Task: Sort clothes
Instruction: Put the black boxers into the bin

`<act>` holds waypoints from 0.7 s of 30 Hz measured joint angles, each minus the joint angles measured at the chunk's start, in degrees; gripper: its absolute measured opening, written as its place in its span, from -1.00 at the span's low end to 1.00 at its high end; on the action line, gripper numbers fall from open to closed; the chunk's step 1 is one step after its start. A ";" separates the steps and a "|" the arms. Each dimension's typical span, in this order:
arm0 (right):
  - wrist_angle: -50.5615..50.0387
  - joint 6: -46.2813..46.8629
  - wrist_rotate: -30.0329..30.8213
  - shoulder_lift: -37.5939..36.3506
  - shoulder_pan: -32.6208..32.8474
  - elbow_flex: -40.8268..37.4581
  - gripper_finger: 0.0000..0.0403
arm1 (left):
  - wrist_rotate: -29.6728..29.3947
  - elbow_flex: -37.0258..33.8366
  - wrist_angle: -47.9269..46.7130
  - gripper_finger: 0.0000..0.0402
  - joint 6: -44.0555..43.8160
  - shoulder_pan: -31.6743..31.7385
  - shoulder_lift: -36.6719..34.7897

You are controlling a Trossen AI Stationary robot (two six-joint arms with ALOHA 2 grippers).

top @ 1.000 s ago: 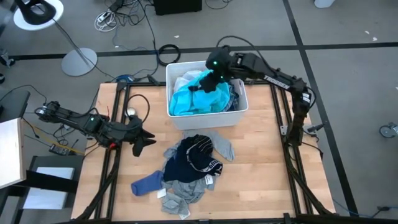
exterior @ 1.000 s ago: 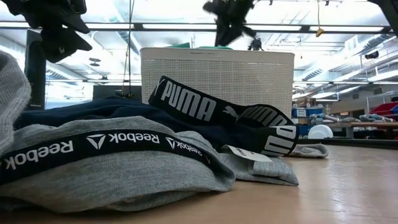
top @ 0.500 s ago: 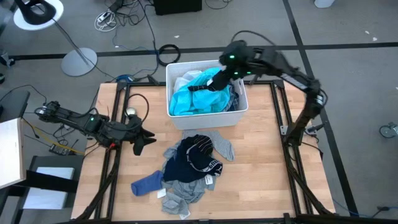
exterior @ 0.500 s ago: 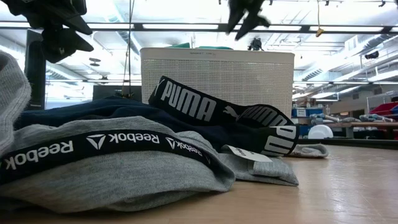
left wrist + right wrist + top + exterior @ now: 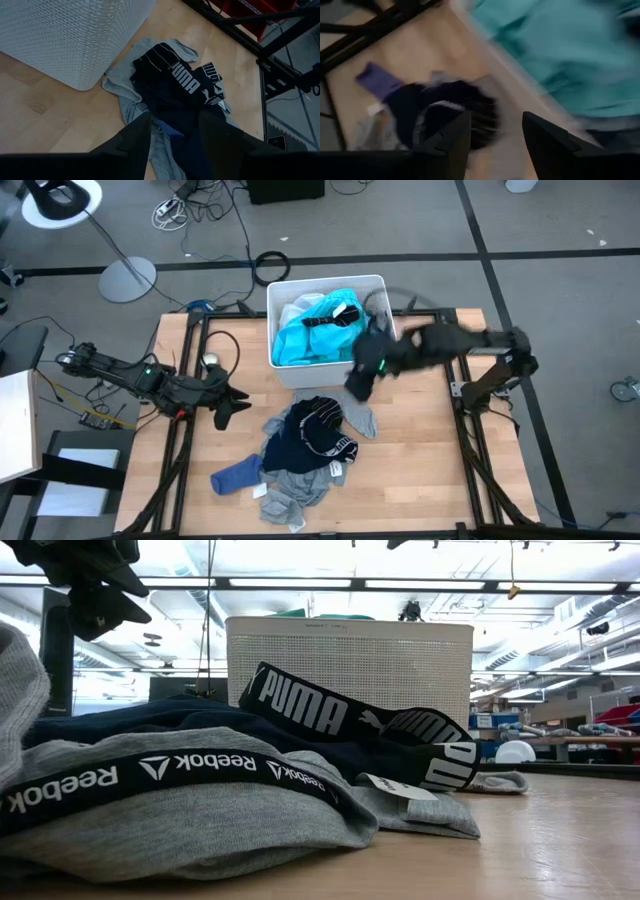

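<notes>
On the desk (image 5: 440, 480), I am looking at a job that I judge roughly half done. The white bin (image 5: 330, 370) at the far edge is already holding the turquoise top (image 5: 310, 335), with a dark piece lying on it and the blue-grey striped shirt (image 5: 378, 330) tucked at its right side. The remaining pile is lying just in front of the bin: the dark navy piece (image 5: 315, 435) with its white lettered waistband on top, the grey bottoms underneath, and the blue sock (image 5: 236, 476) poking out at the left. My right pincer (image 5: 360, 383) is hanging empty between the bin and the pile, its fingers parted and nothing between them. My left pincer (image 5: 232, 402) is waiting near the desk's left edge, fingers partly open and empty, pointing towards the pile. By my reckoning, the pile's pieces are still needing sorting.
</notes>
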 joint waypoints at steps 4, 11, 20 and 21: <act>14.19 5.81 -0.11 1.52 5.71 -10.36 -0.13 | 0.81 0.00 -0.23 -0.14 0.17 -0.01 0.01; 37.61 6.96 -1.84 8.58 11.50 -20.03 -0.14 | 4.39 0.00 -0.62 -0.14 2.82 -0.02 0.02; 42.37 16.56 -8.60 21.30 12.50 -19.93 -0.18 | 8.81 0.00 -4.09 -0.14 3.15 -0.02 0.02; 43.65 17.10 -9.18 22.22 12.41 -19.87 -0.18 | 9.13 0.00 -4.15 -0.14 3.15 -0.02 0.02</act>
